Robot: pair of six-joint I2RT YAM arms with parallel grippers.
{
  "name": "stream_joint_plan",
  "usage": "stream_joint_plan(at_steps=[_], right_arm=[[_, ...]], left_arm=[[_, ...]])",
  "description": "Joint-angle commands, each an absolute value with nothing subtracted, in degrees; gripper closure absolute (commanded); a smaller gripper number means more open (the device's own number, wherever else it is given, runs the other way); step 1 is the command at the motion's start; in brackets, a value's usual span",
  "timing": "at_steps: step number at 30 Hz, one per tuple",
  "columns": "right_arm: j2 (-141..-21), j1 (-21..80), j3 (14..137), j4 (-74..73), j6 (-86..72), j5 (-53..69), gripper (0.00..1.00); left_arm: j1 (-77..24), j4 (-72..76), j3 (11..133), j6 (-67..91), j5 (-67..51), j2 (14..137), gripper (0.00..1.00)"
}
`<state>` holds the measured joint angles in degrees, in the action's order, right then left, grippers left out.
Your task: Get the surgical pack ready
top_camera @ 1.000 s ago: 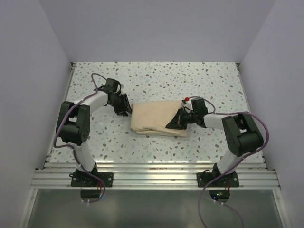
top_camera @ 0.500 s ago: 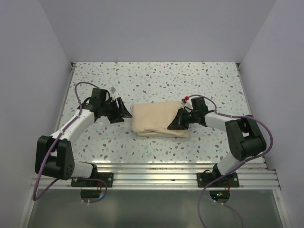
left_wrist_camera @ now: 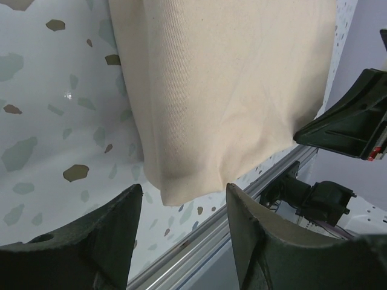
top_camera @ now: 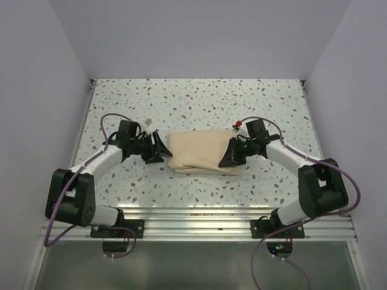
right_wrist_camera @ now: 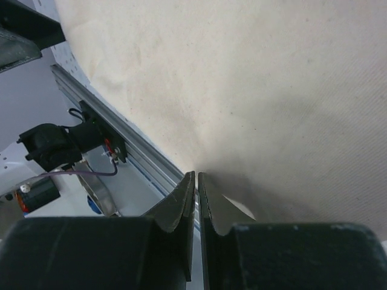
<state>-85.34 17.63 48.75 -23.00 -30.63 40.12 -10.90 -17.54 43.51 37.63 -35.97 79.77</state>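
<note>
Pack: the surgical pack [top_camera: 199,154] lies folded on the table [top_camera: 199,103], between both grippers.
Left gripper [top_camera: 161,151]: part open, holds nothing, just left of the pack.
Right gripper [top_camera: 225,160]: fingers almost together on the pack's right edge; I cannot tell if they pinch cloth.
Do it well: slide the left fingers around the pack's edge, then squeeze softly.
Changed: the left fingers were closer together a second ago.

Your surgical pack [top_camera: 202,151] lies flat on the table [top_camera: 181,96] as a folded bundle of plain tan-beige cloth, soft and matte. You find it about midway between the table's left and right edges, a shade nearer the near edge than the far one. It is roughly rectangular, with its long sides running left to right and a touch askew. Along its near side a lower layer peeks out under the upper one. Up close, its corner is a rounded, puffy fold, and the top shows a fine weave with shallow creases.
</note>
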Motion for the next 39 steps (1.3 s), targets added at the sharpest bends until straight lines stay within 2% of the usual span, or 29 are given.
stream_joint_plan(at_steps=[1, 5, 15, 18, 21, 26, 29, 32, 33, 39], right_arm=[[-84.02, 17.93, 46.24, -25.23, -28.56, 41.48, 0.90], [-84.81, 17.75, 43.69, -22.59, -28.92, 40.61, 0.91], [-90.44, 16.96, 40.08, -16.17, -30.94, 38.32, 0.92], [-91.49, 16.61, 39.90, -16.00, -30.76, 36.65, 0.92], [-92.55, 16.09, 39.64, -15.30, -31.02, 35.60, 0.92], [-95.26, 15.64, 40.25, -12.48, -32.25, 33.85, 0.92], [-97.11, 15.38, 40.25, -10.90, -33.22, 33.31, 0.93], [-98.26, 15.38, 39.82, -9.32, -34.54, 34.45, 0.92], [-98.26, 15.47, 39.90, -9.32, -34.63, 34.28, 0.92], [-98.61, 15.29, 41.48, -10.55, -33.93, 33.58, 0.92]], left_arm=[[-10.63, -12.13, 42.72, 38.85, -39.55, 80.24, 0.39], [-10.63, -11.25, 42.36, 38.58, -40.17, 81.73, 0.44], [-10.72, -11.69, 40.35, 37.18, -41.31, 83.41, 0.65], [-10.72, -11.69, 39.64, 36.74, -41.75, 83.67, 0.67], [-10.72, -11.34, 39.29, 36.65, -42.62, 84.11, 0.60], [-11.34, -10.99, 38.41, 36.74, -43.42, 84.20, 0.59], [-11.78, -10.55, 37.79, 37.09, -43.42, 84.20, 0.68], [-11.78, -9.67, 37.27, 37.53, -44.20, 85.34, 0.88], [-11.78, -9.67, 37.35, 37.53, -44.21, 85.69, 1.00], [-11.60, -17.74, 38.75, 34.55, -36.66, 86.13, 1.00]])
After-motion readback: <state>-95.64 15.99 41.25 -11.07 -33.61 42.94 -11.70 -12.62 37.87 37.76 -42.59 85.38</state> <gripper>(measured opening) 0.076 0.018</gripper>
